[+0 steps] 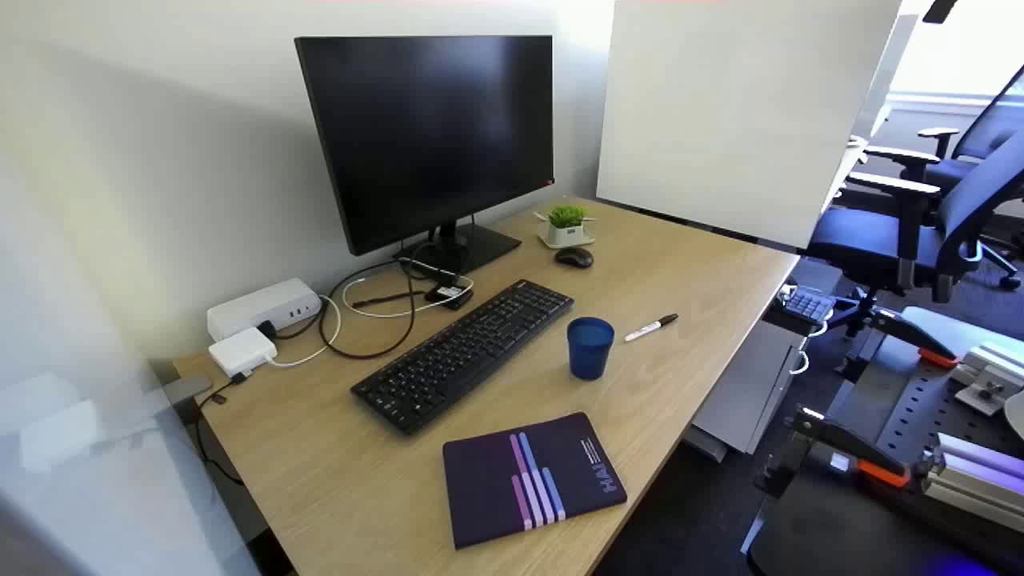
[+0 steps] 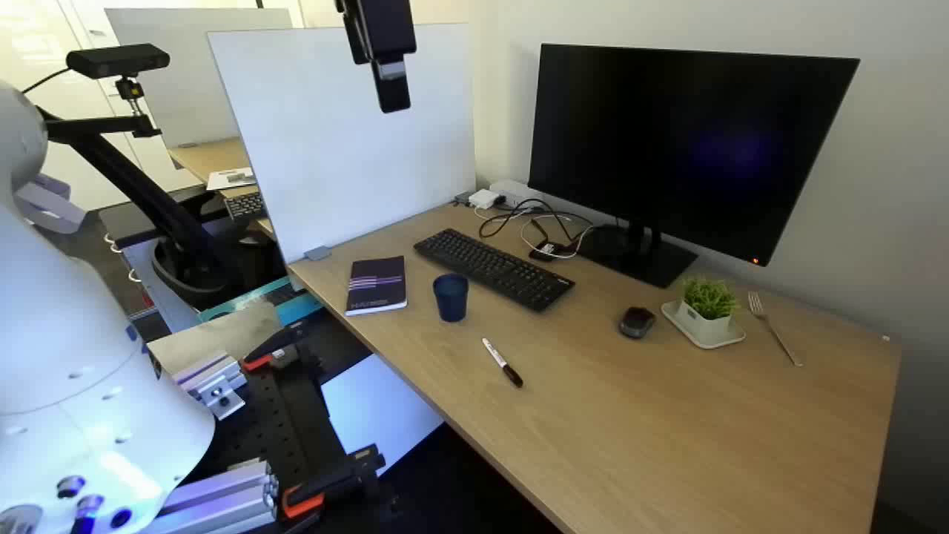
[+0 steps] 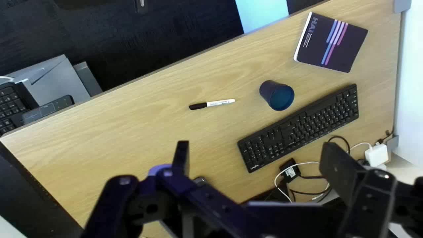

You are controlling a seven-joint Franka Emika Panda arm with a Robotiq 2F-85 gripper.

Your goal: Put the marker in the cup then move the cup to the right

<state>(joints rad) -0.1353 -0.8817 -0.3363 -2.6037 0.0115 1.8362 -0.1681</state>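
The marker, white with a black cap, lies flat on the desk in all three views. Close by, the dark blue cup stands upright, its rim facing up. In an exterior view the same cup sits between the marker and the notebook, and nothing shows sticking out of it. My gripper hangs high above the desk. Its two fingers are spread wide in the wrist view with nothing held between them. Part of the gripper also shows at the top of an exterior view, well above the cup.
A black keyboard lies beside the cup, with a dark notebook on the cup's far side from the marker. Toward the back are a mouse, a potted plant, a fork, loose cables and a large monitor.
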